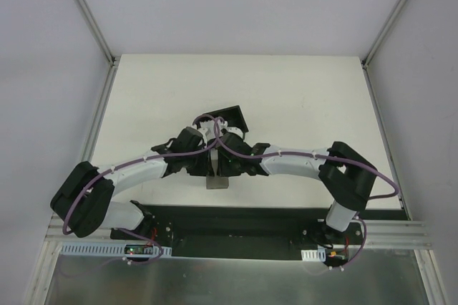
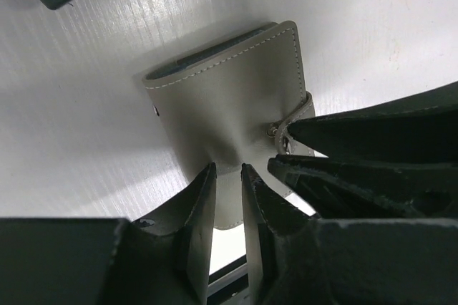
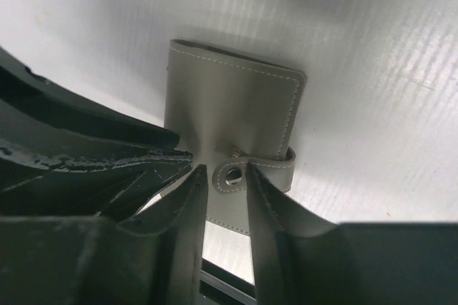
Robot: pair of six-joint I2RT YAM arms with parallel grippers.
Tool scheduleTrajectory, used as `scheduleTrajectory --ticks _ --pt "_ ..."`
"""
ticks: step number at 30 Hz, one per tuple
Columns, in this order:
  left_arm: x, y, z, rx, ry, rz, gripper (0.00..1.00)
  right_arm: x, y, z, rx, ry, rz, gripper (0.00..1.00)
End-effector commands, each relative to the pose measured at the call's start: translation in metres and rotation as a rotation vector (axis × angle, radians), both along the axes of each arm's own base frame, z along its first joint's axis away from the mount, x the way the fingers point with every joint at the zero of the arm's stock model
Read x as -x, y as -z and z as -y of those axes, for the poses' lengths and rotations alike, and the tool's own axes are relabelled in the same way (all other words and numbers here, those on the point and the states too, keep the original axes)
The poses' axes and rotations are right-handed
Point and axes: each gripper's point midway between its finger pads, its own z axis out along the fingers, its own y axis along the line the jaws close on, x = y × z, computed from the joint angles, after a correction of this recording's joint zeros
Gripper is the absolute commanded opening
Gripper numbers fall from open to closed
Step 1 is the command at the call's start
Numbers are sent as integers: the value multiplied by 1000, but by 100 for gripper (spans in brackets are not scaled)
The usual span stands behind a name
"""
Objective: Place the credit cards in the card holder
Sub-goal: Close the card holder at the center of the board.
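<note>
The left arm [image 1: 136,172] and the right arm [image 1: 293,164] meet over the middle of the white table [image 1: 300,97]. Both are bent down onto a grey wallet [image 2: 229,97], which lies flat and folded shut.

The left pincer [image 2: 227,169] stands narrow, with a finger on either side of the wallet's near edge. The leather is dimpled just ahead of the fingers, but I cannot tell whether it is pinched.

The right pincer [image 3: 225,170] is narrow too, with the strap's metal snap [image 3: 232,172] between its fingertips (gripped or merely straddled, I cannot tell).

A black box sits on the table just beyond both pincers. The wrists partly hide it from above.
</note>
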Motion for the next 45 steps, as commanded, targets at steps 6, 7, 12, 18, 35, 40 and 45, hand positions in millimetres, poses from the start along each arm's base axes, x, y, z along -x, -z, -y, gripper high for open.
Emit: scheduleTrajectory --ticks 6,7,12,18,35,40,45 --pt "7 3 -2 0 6 5 21 -2 -41 -17 -156 -33 50 45" --pt "6 2 -3 -1 4 8 21 -3 -46 -15 -165 -26 60 46" --pt "6 2 -3 -3 8 13 24 -6 -45 6 -144 30 100 41" --pt "2 -6 1 11 37 43 31 -2 -35 24 -133 80 85 32" --pt "7 3 -2 -14 81 31 47 -11 -35 23 -203 109 55 17" --pt "10 12 -4 -37 96 5 45 -11 -28 21 -198 106 33 17" --pt "12 18 -5 -51 102 -12 44 -12 -24 22 -197 117 24 17"
